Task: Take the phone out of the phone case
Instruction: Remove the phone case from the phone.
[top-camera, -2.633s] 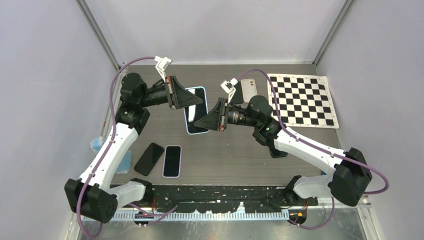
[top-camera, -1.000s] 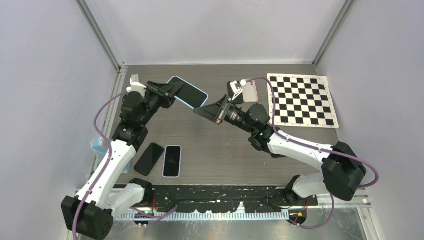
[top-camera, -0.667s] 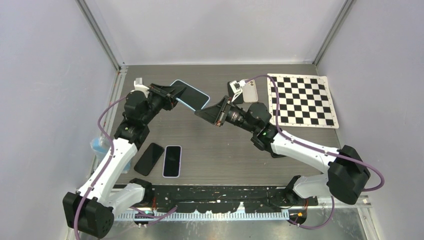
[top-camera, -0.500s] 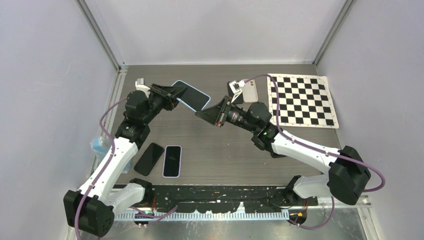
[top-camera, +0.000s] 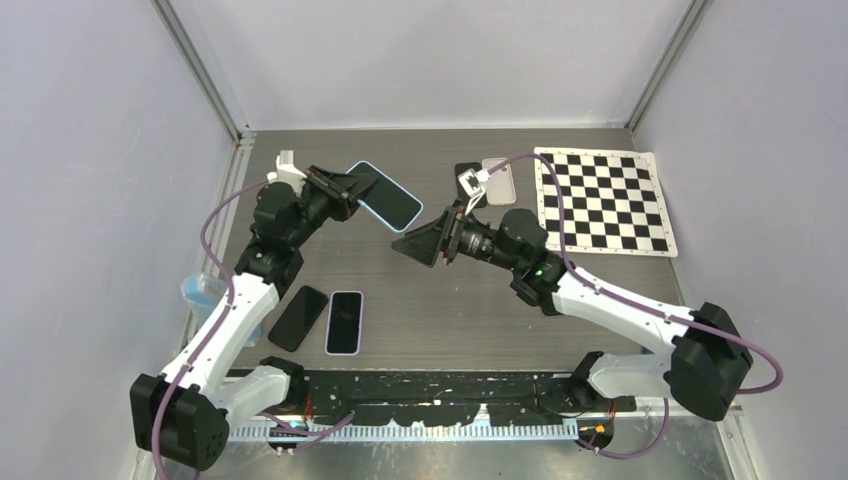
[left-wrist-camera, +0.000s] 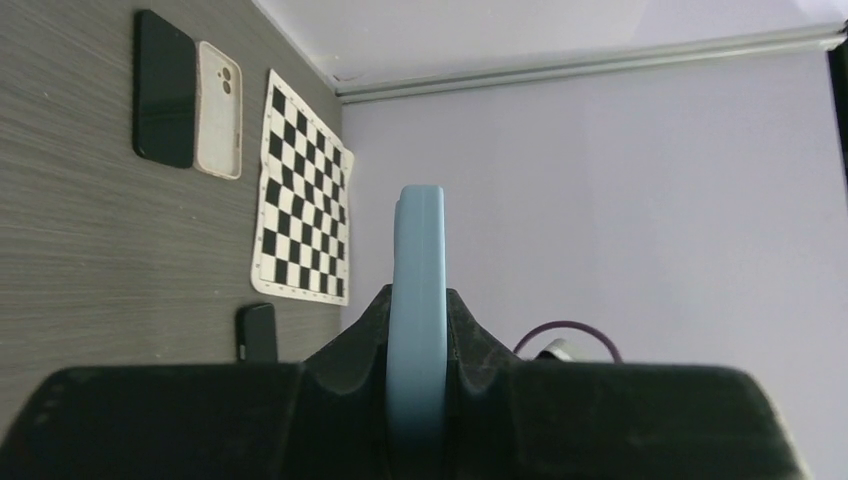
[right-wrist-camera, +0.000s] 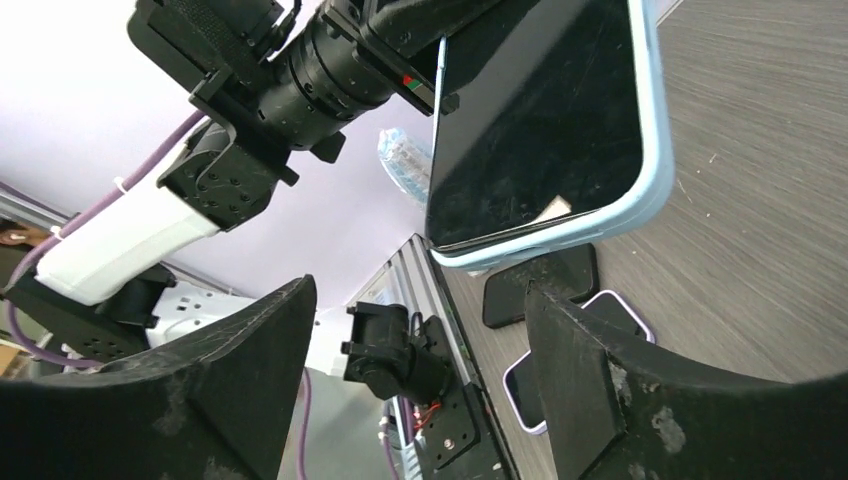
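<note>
Phone case (left-wrist-camera: 417, 280), light blue with the phone (right-wrist-camera: 540, 110) seated in it, is what I see up off the table (top-camera: 440, 300), held over the far left part of it. The left gripper (top-camera: 348, 188) is clamped on the phone case. On my left wrist feed the blue edge stands upright between the two black fingers (left-wrist-camera: 480, 345), which press against it on both sides. From above, the dark screen faces up and the free end points toward the middle of the table. The right gripper (top-camera: 415, 245) sits just beside that free end, apart from it, with its jaws spread wide and nothing between them. On the right wrist feed both fingers (right-wrist-camera: 610, 380) frame the bottom of the picture, and the screen and one rounded blue corner fill the top. I cannot tell from any feed whether the phone has begun to lift from the case. On the table near the left arm lie a black phone (top-camera: 298, 318) and, just beside it, a phone in a pale case (top-camera: 344, 322). Along the far edge a white case (top-camera: 497, 182) lies face down, camera cutout showing, with another dark phone (left-wrist-camera: 165, 88) next to it and a checkerboard mat (top-camera: 605, 200) to their right. A small black item (left-wrist-camera: 258, 332) lies nearer the right arm. A crumpled bluish object (top-camera: 195, 290) sits at the table's left edge.
</note>
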